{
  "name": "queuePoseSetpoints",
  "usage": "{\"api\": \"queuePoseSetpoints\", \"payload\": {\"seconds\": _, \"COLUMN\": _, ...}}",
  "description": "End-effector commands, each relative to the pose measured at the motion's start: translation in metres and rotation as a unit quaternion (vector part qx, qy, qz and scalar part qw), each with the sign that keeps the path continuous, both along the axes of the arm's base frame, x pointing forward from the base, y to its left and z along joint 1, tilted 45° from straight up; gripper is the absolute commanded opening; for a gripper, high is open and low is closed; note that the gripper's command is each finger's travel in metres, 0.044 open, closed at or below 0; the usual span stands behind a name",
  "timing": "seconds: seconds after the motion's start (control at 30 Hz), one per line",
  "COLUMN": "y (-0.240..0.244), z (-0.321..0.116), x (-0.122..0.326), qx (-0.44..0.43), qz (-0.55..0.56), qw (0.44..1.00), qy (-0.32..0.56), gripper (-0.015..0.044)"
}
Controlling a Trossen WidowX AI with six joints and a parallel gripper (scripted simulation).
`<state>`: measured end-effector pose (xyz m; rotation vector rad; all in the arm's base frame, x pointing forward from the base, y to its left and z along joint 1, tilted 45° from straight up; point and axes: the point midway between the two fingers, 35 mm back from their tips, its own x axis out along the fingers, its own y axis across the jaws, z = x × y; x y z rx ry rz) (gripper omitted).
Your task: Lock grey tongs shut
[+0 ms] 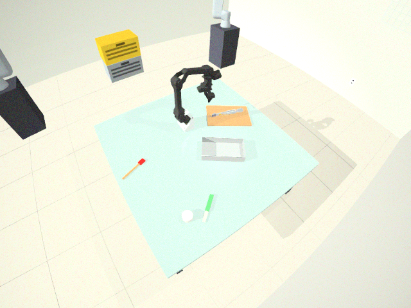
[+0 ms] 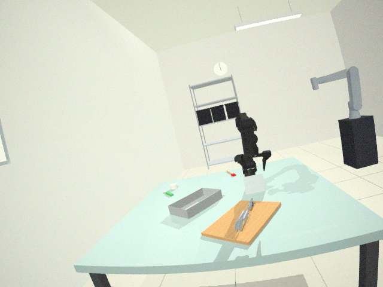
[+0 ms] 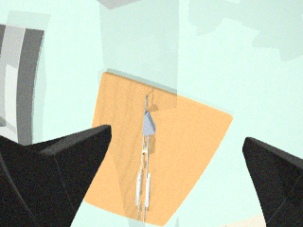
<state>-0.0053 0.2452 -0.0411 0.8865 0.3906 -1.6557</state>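
Note:
The grey tongs (image 1: 228, 112) (image 2: 243, 214) (image 3: 149, 125) lie lengthwise on the wooden board (image 1: 239, 121) (image 2: 265, 213) (image 3: 189, 142). Their two arms run close together with a narrow gap, and the grey-blue wedge-shaped end points toward the arm's base. The lock inside the hinge cannot be seen. My gripper (image 1: 205, 94) (image 3: 181, 139) is wide open and empty, raised above the board and apart from the tongs. The grey roasting tin (image 1: 223, 158) (image 2: 188, 213) (image 3: 30, 85) stands beside the board with nothing seen in it.
A green-and-white tool (image 1: 209, 203) (image 2: 169, 193) and a white round object (image 1: 187, 215) (image 2: 173, 186) lie beyond the tin. A red-headed spatula (image 1: 141, 162) (image 2: 233, 174) lies near the far table edge. The board is near another table edge.

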Motion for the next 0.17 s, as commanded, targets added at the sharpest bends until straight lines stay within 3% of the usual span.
{"api": "queuePoseSetpoints", "payload": {"seconds": 0.0, "y": 0.0012, "z": 0.0018, "x": 0.0008, "qx": 0.002, "qz": 0.003, "qw": 1.000, "qy": 0.000, "gripper": 0.0440}}
{"api": "queuePoseSetpoints", "payload": {"seconds": 0.13, "y": 0.0012, "z": 0.0018, "x": 0.0008, "qx": 0.002, "qz": 0.003, "qw": 1.000, "qy": 0.000, "gripper": 0.0440}}
